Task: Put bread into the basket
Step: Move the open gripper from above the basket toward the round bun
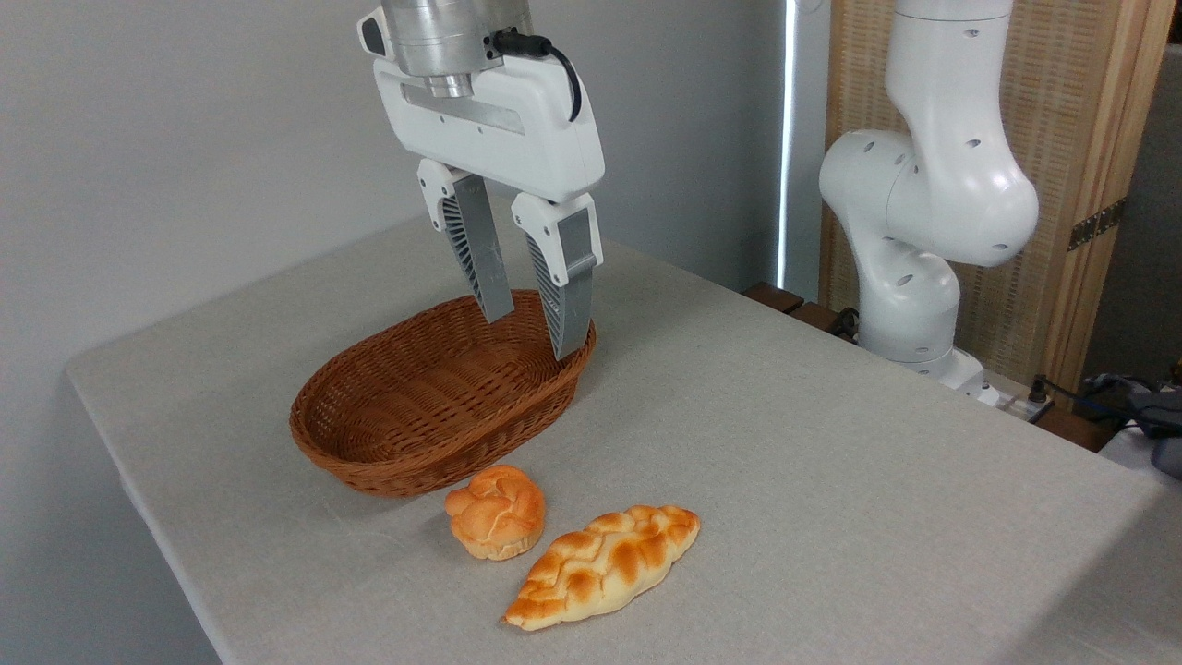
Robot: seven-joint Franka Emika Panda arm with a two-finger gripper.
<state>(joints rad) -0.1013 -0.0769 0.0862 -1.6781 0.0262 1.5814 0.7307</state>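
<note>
Grey table (831, 480) is cut off at right. Wicker basket (416, 406) lies partly behind the gripper (534, 331), whose fingers stand wide apart, holding nothing. Bread (496, 511) sits at 5 o'clock of the basket, beside the braided loaf (605, 563).

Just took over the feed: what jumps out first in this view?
The big white gripper hangs open and empty in the upper middle, its fingers in front of the far end of the empty wicker basket. Nearer the camera on the grey table, the round knotted bun sits beside a longer braided loaf.
</note>
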